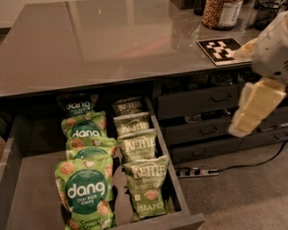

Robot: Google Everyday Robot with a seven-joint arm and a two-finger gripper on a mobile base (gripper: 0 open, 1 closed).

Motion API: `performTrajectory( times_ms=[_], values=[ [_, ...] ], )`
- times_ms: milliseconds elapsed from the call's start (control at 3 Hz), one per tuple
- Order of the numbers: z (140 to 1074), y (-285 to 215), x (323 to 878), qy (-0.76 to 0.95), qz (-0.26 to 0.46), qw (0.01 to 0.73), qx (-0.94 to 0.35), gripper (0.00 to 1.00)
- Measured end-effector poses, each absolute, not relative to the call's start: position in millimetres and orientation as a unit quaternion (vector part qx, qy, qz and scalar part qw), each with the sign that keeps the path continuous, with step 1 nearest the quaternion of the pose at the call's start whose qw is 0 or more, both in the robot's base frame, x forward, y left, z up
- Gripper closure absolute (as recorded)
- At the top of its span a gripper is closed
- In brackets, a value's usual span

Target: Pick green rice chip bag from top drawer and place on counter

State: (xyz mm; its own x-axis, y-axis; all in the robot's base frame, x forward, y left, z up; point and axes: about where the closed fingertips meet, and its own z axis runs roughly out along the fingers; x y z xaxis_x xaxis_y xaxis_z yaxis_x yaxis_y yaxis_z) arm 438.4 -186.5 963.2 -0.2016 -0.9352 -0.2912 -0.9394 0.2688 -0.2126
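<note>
Glossy green rice chip bag (87, 193) in drawer (31, 193) | cream gripper (246, 120) right, state unclear

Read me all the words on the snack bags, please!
"dang THAI RICE CHIPS", "Coconut Crunch": front green rice chip bag.
"KETTLE", "JALAPE": front potato chip bag beside it.
"dang", "KETTLE": bags behind them.
Label on the jar: too blurred to read.
The gripper, at the right edge, shows no words.

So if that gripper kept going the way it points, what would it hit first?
The gripper, at right, points down-left: probably the floor by the power strip first, though depth is unclear.
</note>
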Motion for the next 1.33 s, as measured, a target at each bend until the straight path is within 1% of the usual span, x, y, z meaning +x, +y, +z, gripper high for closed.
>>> performTrajectory(
  times_ms=[667,1000,1333],
  values=[
    [915,-37,424,0.715,0.163,0.280,-0.620,0.00],
    [908,7,418,0.689,0.210,0.308,-0.622,0.00],
    [912,10,416,0.687,0.210,0.311,-0.622,0.00]
  ],
)
